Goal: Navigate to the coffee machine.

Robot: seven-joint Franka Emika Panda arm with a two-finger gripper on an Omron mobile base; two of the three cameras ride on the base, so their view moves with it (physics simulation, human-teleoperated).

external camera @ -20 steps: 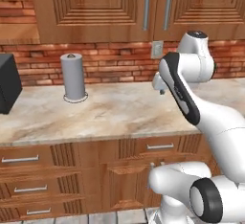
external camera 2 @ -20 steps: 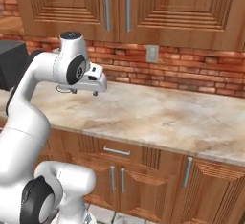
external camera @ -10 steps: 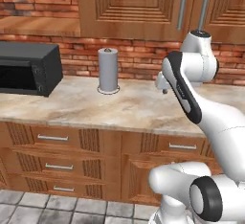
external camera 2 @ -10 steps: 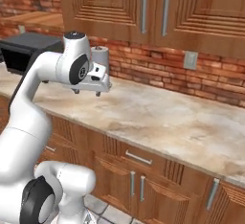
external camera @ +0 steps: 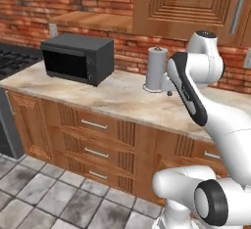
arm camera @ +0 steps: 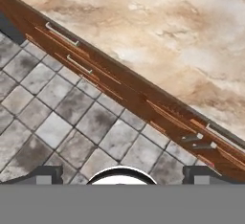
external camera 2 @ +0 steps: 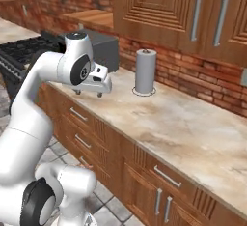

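Left base view: black microwave [external camera: 78, 58] sits on the counter [external camera: 112, 96], grey roll [external camera: 156, 69] just beyond the arm.

Right base view: fingers [external camera 2: 89, 92] hang over the counter edge, roll [external camera 2: 144, 71] ahead of them.

Hand view: fingertips [arm camera: 45, 175] spread wide apart above floor tiles [arm camera: 57, 108].

Can't spot the coffee machine.

Home kitchen, marble-look counter [external camera: 117, 96], wooden cabinets [external camera 2: 159, 12], brick backsplash [external camera: 59, 3], microwave [external camera: 76, 58], stove [external camera: 12, 59]

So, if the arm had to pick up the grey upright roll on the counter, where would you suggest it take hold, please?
Probably mid-height on the grey roll, coming level from the counter's front edge. It stands upright on a round base, a plain cylinder with no handle, and the brick wall sits close behind it. The gripper would close across its width.
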